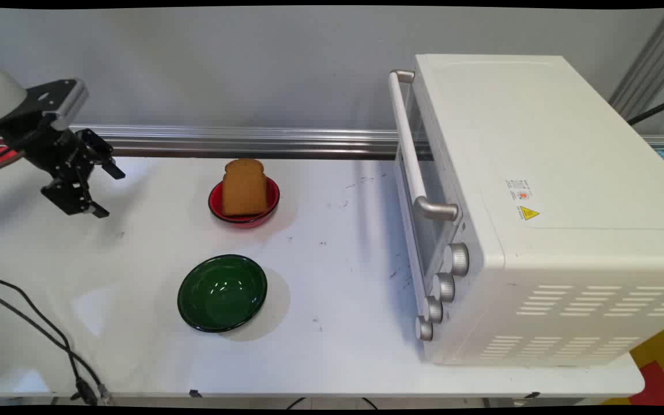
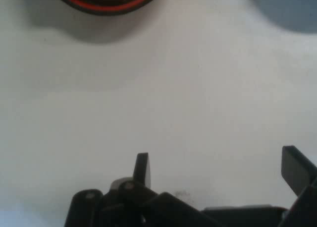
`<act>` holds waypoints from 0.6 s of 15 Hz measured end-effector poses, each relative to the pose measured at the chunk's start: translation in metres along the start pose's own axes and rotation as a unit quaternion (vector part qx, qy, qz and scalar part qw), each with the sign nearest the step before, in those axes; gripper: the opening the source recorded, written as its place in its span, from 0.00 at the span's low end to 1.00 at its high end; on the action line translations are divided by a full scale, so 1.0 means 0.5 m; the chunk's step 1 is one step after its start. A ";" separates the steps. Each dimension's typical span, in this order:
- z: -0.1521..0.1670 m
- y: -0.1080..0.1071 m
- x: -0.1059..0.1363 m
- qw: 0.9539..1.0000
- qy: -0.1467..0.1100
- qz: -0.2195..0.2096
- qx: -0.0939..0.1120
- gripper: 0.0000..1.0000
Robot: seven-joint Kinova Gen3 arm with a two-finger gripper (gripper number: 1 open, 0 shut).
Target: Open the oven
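two glossy round bowls [image 1: 222, 293] — red one [image 1: 244, 202] holds bread slice [image 1: 244, 187] | tool [image 1: 106, 193] released — nothing held

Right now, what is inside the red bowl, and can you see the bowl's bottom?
A brown slice of bread lies tilted inside the red bowl. It covers most of the bottom, so what lies under it cannot be seen. The green bowl nearby holds nothing.

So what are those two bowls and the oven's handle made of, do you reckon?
The green bowl and red bowl look like enamelled metal: glossy, with bright glints and thin dark rims, though glazed ceramic is possible. The oven handle seems a white bar on brushed-metal ends, which have a dull silver sheen.
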 end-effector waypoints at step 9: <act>0.005 -0.002 0.089 0.998 0.053 -0.019 0.003 1.00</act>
